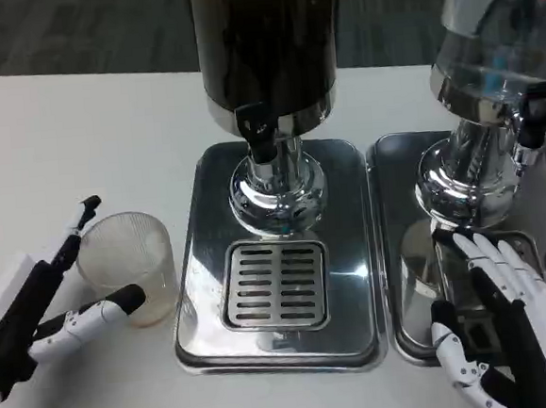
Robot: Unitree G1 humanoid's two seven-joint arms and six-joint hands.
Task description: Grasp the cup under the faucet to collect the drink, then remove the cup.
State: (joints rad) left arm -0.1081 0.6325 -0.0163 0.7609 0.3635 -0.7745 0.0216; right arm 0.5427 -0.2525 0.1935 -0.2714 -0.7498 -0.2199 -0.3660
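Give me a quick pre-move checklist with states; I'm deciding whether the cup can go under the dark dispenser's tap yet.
1. Left hand around the cup: ok, fingers on both sides; firmness cannot tell.
2. Cup upright: ok.
3. Cup under the faucet: not ok, it stands on the table left of the drip tray.
4. Grate free for the cup: ok.
5. Right hand out of the way: ok, it is spread over the neighbouring tray.
6. Drink in the cup: cannot tell.

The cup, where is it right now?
In the head view, the cup stands on the table at the left, between the left hand's fingers, beside the dark dispenser's tray.
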